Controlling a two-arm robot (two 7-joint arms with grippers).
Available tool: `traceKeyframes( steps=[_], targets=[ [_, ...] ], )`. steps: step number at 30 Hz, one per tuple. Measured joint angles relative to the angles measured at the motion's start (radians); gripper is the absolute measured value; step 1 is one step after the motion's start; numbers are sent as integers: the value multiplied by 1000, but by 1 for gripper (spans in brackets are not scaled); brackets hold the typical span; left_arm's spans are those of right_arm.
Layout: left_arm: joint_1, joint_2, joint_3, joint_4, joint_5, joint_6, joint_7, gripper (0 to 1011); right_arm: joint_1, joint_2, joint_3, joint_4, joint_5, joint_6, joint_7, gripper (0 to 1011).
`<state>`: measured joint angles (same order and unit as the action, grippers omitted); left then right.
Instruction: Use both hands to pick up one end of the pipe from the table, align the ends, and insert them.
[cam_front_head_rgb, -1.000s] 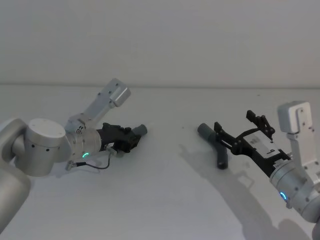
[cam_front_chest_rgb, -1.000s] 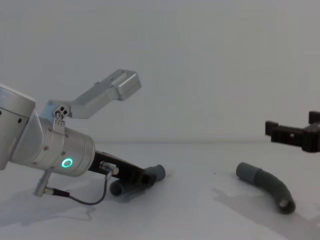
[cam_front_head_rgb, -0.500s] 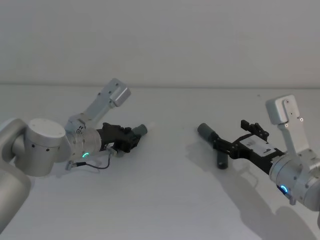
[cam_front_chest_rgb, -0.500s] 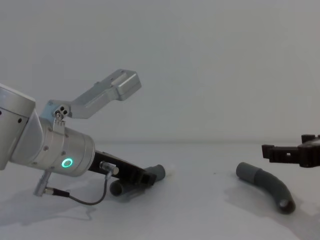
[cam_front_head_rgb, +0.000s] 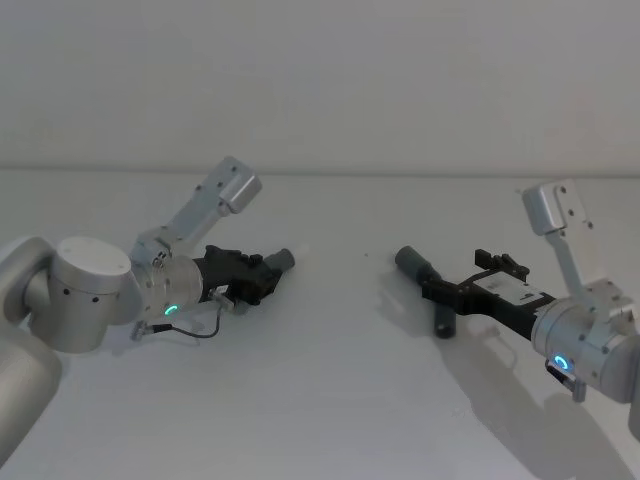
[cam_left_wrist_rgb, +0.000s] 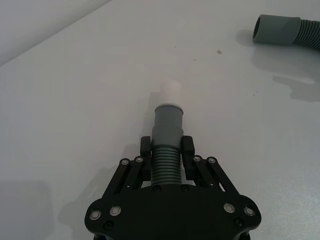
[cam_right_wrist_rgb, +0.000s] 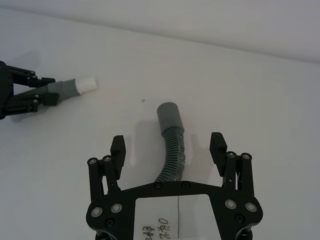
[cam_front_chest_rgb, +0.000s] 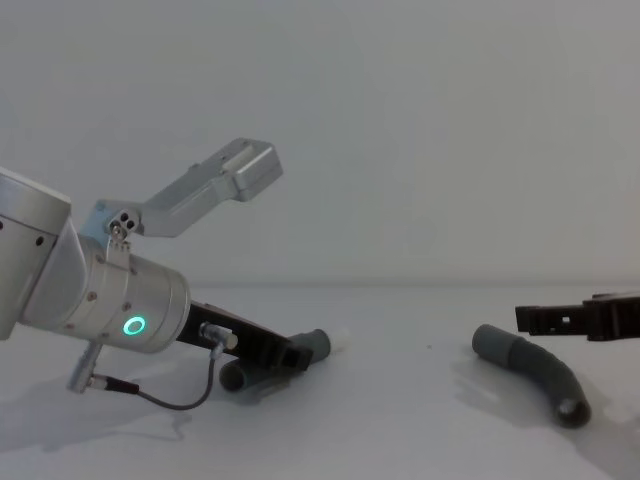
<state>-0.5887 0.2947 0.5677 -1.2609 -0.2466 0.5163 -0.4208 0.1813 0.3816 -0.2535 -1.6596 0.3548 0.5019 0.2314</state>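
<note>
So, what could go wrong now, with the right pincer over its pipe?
1. The right pincer is open astride the curved cuffed piece. Closing on the bend may roll it and turn the cuff off line.
2. The left pincer is shut on the tipped piece at its ribbed middle, which might flex when the white tip is pushed in.

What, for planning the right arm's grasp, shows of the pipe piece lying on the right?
The right pipe piece is dark grey, plastic-looking and curved, with a ribbed middle and a wide smooth cuff. It lies on the white table, ungripped; the open right gripper straddles its ribbed part, fingers clear on either side.
</note>
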Motion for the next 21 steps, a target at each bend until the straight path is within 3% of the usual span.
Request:
traceKeyframes(
  steps=[21],
  targets=[
    [0, 0, 0, 0, 0, 0, 0, 348, 60, -25, -34, 95, 5, 52, 12, 1001]
  ],
)
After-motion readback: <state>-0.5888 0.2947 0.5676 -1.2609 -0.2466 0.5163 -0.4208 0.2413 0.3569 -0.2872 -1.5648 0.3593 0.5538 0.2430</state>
